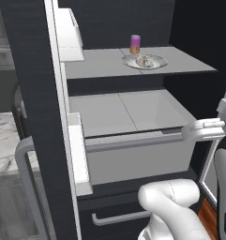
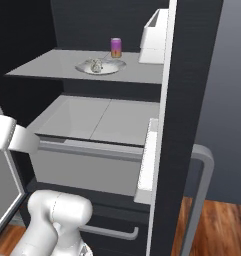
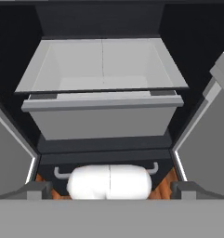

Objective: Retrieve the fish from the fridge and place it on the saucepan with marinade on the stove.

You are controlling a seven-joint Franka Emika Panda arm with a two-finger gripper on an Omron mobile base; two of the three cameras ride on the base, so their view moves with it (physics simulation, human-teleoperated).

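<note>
A: Where do you stand?

B: Facing the fridge (image 1: 34, 93), both doors swung wide. My claw (image 3: 111, 188) points straight into the open compartment; its two fingertips (image 3: 36, 189) sit far apart at the bottom of the hand view, fully spread, nothing between them.

A: And the fish?

B: The fish (image 1: 144, 60) lies on a shallow grey plate (image 1: 156, 63) on the fridge's upper grey shelf (image 1: 100, 63). Small, pale, speckled. It sits near the middle of the plate.

A: Anything near it?

B: A small pink-and-yellow can (image 1: 135, 44) stands upright just behind the plate, toward the fridge's back wall. From the right base view the same order holds: the can at the back, the plate in front of it, the fish on it.

A: What's below the shelf?

B: Another grey shelf (image 3: 102, 116) directly under that shelf, with a grey drawer beneath it, pushed in. The lower shelf looks bare in the hand view. Under the grey drawer is a dark lower drawer front with a grey bar handle (image 1: 119, 218).

A: The doors?

B: Each carries a white door bin (image 1: 70, 35) on its inner face, level with the fish's shelf, and a long grey handle (image 2: 199, 200) on the outer face.
</note>
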